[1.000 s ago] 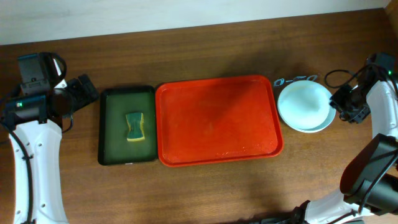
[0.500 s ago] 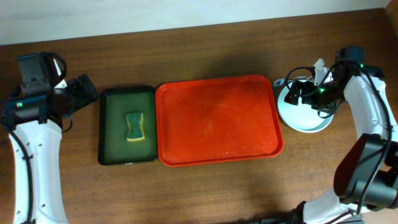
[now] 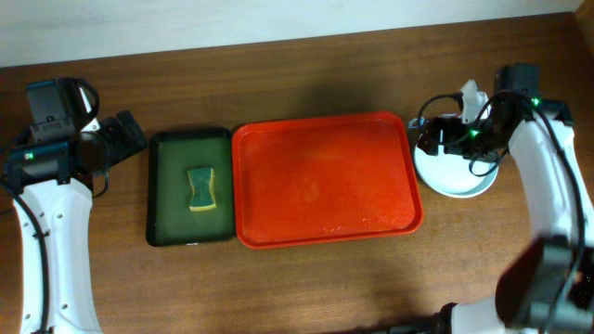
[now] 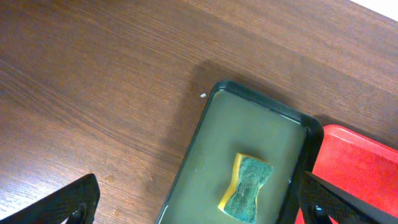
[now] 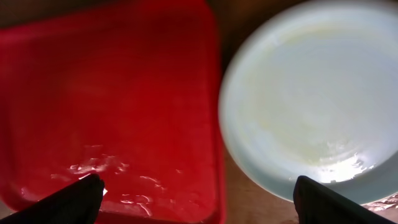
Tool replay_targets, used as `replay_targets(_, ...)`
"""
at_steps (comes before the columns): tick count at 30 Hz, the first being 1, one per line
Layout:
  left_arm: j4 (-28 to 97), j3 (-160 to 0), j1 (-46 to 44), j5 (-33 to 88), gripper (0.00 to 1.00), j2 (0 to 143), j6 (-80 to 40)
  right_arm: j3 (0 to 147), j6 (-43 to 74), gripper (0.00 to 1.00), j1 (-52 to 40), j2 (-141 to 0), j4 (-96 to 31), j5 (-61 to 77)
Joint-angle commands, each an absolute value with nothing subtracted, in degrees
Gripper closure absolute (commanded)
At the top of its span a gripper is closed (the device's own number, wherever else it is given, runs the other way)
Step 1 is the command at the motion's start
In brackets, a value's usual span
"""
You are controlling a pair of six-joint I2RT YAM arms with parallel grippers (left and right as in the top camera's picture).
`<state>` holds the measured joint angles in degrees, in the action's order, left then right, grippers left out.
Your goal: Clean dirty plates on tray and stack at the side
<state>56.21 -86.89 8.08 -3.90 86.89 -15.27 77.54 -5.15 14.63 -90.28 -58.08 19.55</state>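
Red tray (image 3: 325,181) lies at the centre of the wooden desk (image 3: 306,74), long side running 9 to 3 o'clock. No plate rests on it, and the right wrist view shows wet glints on its floor near the 6 o'clock rim. The plates (image 3: 457,178) sit off the tray, on the desk at the tray's 3 o'clock side, just beside its rim near the 1 o'clock corner. The top one is pale and glossy. How many lie in the pile cannot be told from above. Right pincer (image 3: 432,139) hangs over the 10 o'clock edge of the plates, pointing toward the tray. It is released, its jaws spread wide with nothing between them. A dark green tray (image 3: 167,186), narrower than the red one, lies at the red tray's 9 o'clock side, rim against rim or very nearly so. A yellow and green sponge (image 3: 201,188) rests flat near its middle. Left pincer (image 3: 128,139) is at the green tray's 10 o'clock corner, apart from the tray and sponge. It too is released, its jaws wide and holding nothing.
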Motion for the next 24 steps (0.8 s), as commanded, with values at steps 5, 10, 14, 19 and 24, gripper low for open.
replay_targets(5,56.10,-87.15,8.32,-4.12,0.01,86.91,-15.81,78.00,-5.76,0.02,-2.31,-62.63,-58.11,20.32)
replay_targets(10,56.10,-87.15,8.32,-4.12,0.01,86.91,-15.81,78.00,-5.80,0.02,-9.87,-45.15,-57.95,19.94)
replay_targets(14,56.10,-87.15,8.32,-4.12,0.01,86.91,-15.81,76.99,-5.80,0.02,-9.85,-33.41,-54.11,12.25)
replay_targets(19,56.10,-87.15,8.32,-4.12,0.01,86.91,-15.81,59.27,-5.80,0.02,-9.63,-18.65,-27.27,6.04)
replay_targets(24,56.10,-87.15,8.32,-4.12,0.01,86.91,-15.81,31.11,-5.76,0.02,-6.07,-7.14,1.72,5.32)
